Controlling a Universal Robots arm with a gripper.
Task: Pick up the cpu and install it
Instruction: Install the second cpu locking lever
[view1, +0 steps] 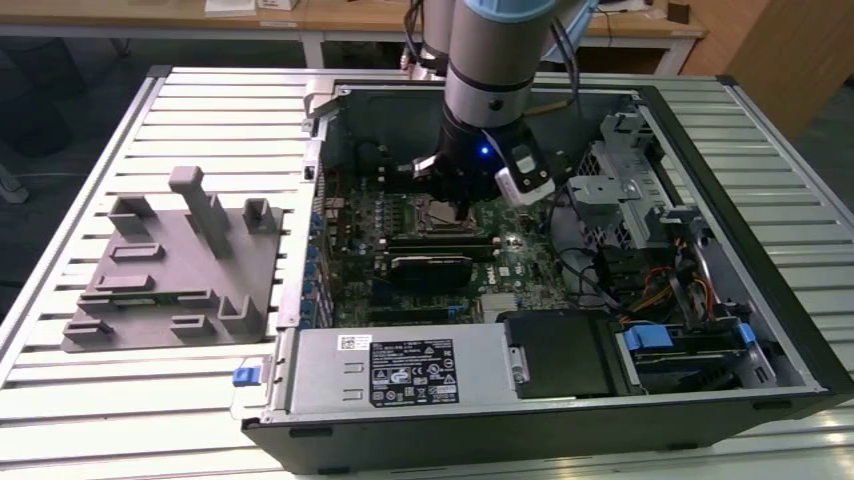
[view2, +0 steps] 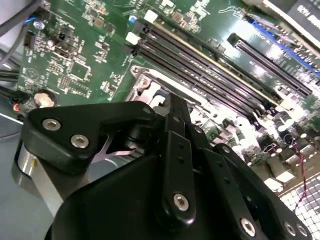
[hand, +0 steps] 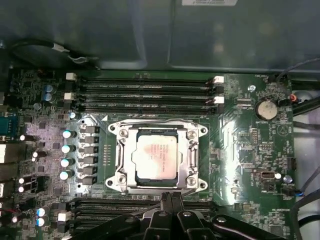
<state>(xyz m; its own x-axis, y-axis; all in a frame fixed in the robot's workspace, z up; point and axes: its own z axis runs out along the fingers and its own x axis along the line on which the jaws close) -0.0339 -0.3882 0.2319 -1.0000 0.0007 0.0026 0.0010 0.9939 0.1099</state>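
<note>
- The cpu (hand: 154, 155) is sitting flat inside the socket (hand: 157, 156) on the motherboard (hand: 250, 145), silver top up, framed by the metal socket bracket on all sides.
- The gripper (hand: 171, 199) is hanging just beside the socket, at the edge facing the second bank of memory slots, not over the cpu itself.
- In the first wrist view the fingertips are meeting in a narrow point, looking pressed together with nothing between them; the gripper (view2: 172, 107) is reading the same in the second wrist view.
- The cpu is square, so no long axis; its edges are running parallel to the memory slots (hand: 145, 92).
- In the exterior view the gripper (view1: 461, 210) is reaching down into the open computer case (view1: 747, 260), right over the socket area.
- Counts: one cpu, one socket, one gripper, one grey tray (view1: 174, 265) lying outside the case; memory slots in two banks either side of the socket, four in the far bank, the near bank partly hidden.
</note>
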